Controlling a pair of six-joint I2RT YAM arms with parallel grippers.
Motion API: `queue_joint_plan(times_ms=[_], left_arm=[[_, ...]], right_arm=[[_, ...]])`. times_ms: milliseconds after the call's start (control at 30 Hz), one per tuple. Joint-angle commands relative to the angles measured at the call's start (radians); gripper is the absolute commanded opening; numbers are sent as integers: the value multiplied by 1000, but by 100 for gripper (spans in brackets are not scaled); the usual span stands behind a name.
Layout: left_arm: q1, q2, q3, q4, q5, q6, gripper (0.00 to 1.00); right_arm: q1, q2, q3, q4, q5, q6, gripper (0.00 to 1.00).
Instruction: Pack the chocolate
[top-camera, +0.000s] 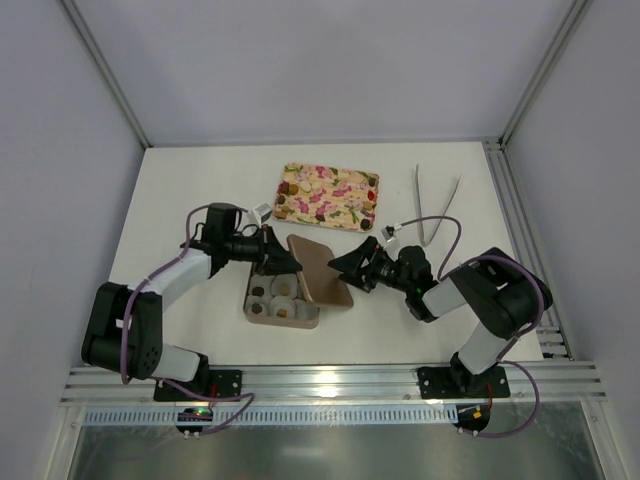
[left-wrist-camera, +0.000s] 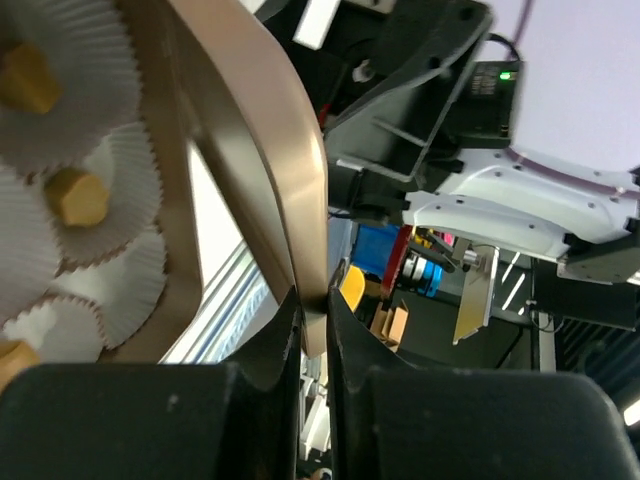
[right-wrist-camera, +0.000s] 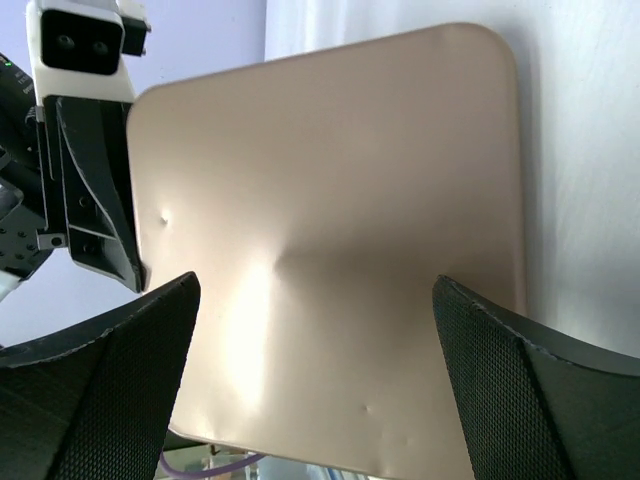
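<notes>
A tan box (top-camera: 283, 323) lies between the arms, with chocolate (top-camera: 283, 290) in white paper cups inside. In the left wrist view, golden-tan chocolate pieces (left-wrist-camera: 77, 196) sit in crinkled cups (left-wrist-camera: 120, 270). The box's tan lid (top-camera: 322, 270) stands tilted over the right side of the box. My left gripper (left-wrist-camera: 312, 300) is shut on the lid's edge (left-wrist-camera: 270, 150), reaching in from the left (top-camera: 283, 262). My right gripper (top-camera: 345, 268) is open on the lid's far side, and the lid's flat outer face (right-wrist-camera: 340, 220) fills the space between its fingers (right-wrist-camera: 315, 330).
A pink-and-cream floral tray (top-camera: 327, 196) lies behind the box. Metal tongs (top-camera: 437, 205) lie at the back right. An aluminium rail (top-camera: 330, 380) runs along the near edge and another (top-camera: 515, 210) along the right side.
</notes>
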Motion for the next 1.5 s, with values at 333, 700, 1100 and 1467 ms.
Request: queue_joint_plan(times_ms=[333, 700, 1100, 1467], left_arm=[[17, 30, 90, -453, -232, 323, 11], [17, 33, 146, -559, -361, 386, 30], [17, 27, 189, -632, -432, 421, 42], [15, -8, 251, -735, -508, 455, 54]], right_arm=[[71, -128, 80, -323, 114, -223, 98], [84, -152, 99, -387, 142, -258, 97], [89, -207, 138, -514, 177, -314, 98], [89, -205, 188, -599, 182, -355, 98]])
